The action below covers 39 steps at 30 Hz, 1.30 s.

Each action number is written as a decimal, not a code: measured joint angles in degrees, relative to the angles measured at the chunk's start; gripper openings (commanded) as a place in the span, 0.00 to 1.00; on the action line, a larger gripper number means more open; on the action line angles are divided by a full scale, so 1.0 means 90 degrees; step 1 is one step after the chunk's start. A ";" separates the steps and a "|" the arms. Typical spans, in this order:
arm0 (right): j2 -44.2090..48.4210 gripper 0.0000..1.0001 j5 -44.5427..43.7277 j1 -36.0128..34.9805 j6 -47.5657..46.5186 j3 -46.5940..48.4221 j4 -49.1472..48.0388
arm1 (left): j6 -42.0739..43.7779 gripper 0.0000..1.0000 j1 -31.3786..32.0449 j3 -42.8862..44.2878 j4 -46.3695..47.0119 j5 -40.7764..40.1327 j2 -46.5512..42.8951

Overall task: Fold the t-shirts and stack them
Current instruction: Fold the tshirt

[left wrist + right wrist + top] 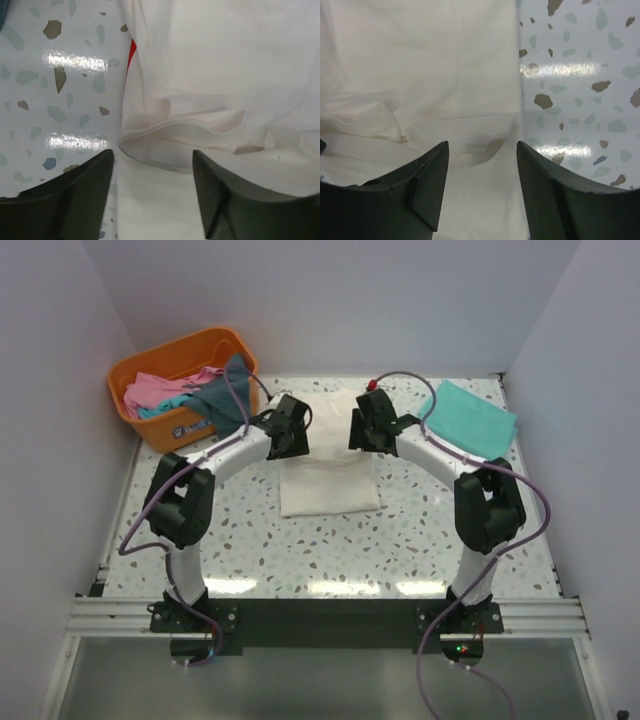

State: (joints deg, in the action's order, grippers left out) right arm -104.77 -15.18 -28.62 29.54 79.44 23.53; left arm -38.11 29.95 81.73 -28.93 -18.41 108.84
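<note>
The cream tee at frame centre is soft, light and limp. The left gripper and right gripper stand spread, holding nothing. It is best to pinch its folded side edges.

cream-white t-shirt | teal t-shirt | orange basket | table white, grey-brown speckles

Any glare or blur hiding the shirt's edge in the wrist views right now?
Left wrist: two glare bands on the speckled terrazzo tabletop; the cream-white cloth t-shirt looks nearly washed out, folds readable. Right wrist: similar glare streaks, shirt edge clear, dark end effector fingers slightly soft. Top external: faint reflections along the near table edge, even light.
</note>
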 measured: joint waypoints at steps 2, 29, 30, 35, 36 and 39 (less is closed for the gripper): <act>-0.0155 0.99 0.0114 0.0066 -0.0075 0.0291 0.0083 | 0.0170 1.00 -0.0015 0.0155 0.0010 0.0032 0.0080; 0.2438 0.79 0.2120 0.0148 0.0185 -0.3704 -0.0646 | -0.0651 0.74 0.0318 -0.4386 0.1433 0.1294 -0.3116; 0.2334 0.74 0.2140 0.0153 0.0214 -0.3713 -0.0736 | -0.0661 0.72 0.0318 -0.4386 0.1494 0.1299 -0.3087; 0.1887 0.60 0.2152 0.0168 0.0284 -0.3747 -0.0947 | -0.0712 0.60 0.0316 -0.4408 0.1693 0.1263 -0.2756; 0.1836 0.58 0.2149 0.0172 0.0287 -0.3750 -0.0962 | -0.0714 0.60 0.0316 -0.4439 0.1727 0.1265 -0.2705; 0.1768 0.52 0.2140 0.0182 0.0287 -0.3759 -0.1003 | -0.0743 0.56 0.0316 -0.4498 0.1841 0.1275 -0.2623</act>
State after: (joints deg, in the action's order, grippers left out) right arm -88.86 4.08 -26.98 32.12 45.60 14.50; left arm -44.80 32.80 41.25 -12.36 -6.94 85.23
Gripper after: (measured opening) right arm 0.552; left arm 0.577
